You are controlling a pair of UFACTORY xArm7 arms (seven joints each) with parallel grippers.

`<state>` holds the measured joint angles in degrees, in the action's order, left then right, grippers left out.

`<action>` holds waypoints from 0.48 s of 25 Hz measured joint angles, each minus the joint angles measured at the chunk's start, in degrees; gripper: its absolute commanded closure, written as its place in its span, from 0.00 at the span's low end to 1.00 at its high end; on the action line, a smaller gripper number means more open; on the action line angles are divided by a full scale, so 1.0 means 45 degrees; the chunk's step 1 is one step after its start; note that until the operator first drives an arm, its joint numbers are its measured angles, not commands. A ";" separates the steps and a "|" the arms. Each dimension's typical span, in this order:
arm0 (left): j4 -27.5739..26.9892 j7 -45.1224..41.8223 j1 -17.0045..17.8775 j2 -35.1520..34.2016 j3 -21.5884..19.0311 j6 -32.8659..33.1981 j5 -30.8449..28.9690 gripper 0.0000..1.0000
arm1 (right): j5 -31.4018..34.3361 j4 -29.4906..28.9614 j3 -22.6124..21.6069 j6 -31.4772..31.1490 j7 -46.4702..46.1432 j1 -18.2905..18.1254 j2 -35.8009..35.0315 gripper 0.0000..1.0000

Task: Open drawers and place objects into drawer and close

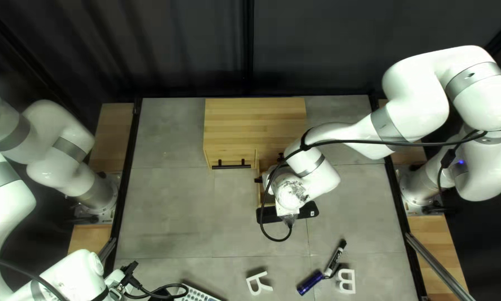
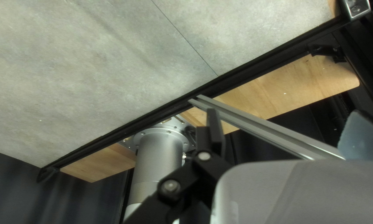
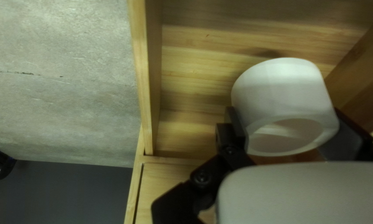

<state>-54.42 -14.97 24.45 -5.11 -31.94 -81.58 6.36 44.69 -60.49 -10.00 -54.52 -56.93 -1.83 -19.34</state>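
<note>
Pinching a white ring [image 3: 284,89] from two opposite sides, the right end effector [image 3: 285,111] is holding it over the open right-hand drawer [image 3: 147,83]; whether the ring is touching the drawer's floor, I cannot tell. Its hollow, smooth wall is suggesting something light and fairly stiff (plastic, I'm guessing), so it is probably asking for only a modest squeeze. Pressing too hard would be risking a flexed wall, too softly a slip, as the curved outside is offering little to bite on. Gripping across the outer wall, as the fingers are doing, is looking like the right hold, with the hollow open end staying free. Lowering and letting go is seeming next, then closing the drawer.

Farther out, the wooden cabinet [image 1: 253,122] is standing at the far middle of the surface [image 1: 172,209], its left drawer [image 1: 232,156] closed. Two markers [image 1: 334,262] [image 1: 310,282] and two white letter shapes [image 1: 259,283] [image 1: 347,281] are lying near, toward the right. Off at the near left, the left end effector [image 2: 284,118] is hanging with its fingers spread, gripping nothing.
</note>
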 measured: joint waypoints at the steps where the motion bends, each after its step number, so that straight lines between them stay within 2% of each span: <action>1: 0.0000 0.0000 0.0000 0.0000 0.0000 0.0000 0.0000 0.00 | 0.0007 0.0005 0.0004 0.0015 0.0011 -0.0003 -0.0009 0.92; 7: 0.0000 0.0000 0.0000 0.0000 0.0000 0.0000 0.0000 0.00 | 0.0047 0.0047 0.0049 0.0059 0.0153 -0.0014 -0.0059 0.90; 9: 0.0000 0.0000 0.0000 0.0000 0.0000 0.0000 0.0000 0.00 | 0.0055 0.0063 0.0066 0.0040 0.0199 -0.0018 -0.0032 0.77; 12: 0.0000 0.0000 0.0000 0.0000 0.0000 0.0000 0.0000 0.00 | 0.0083 0.0096 0.0083 0.0034 0.0266 -0.0018 -0.0001 0.77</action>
<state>-54.42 -14.97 24.45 -5.11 -31.94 -81.58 6.36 45.07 -60.05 -9.63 -54.37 -55.73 -1.92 -19.35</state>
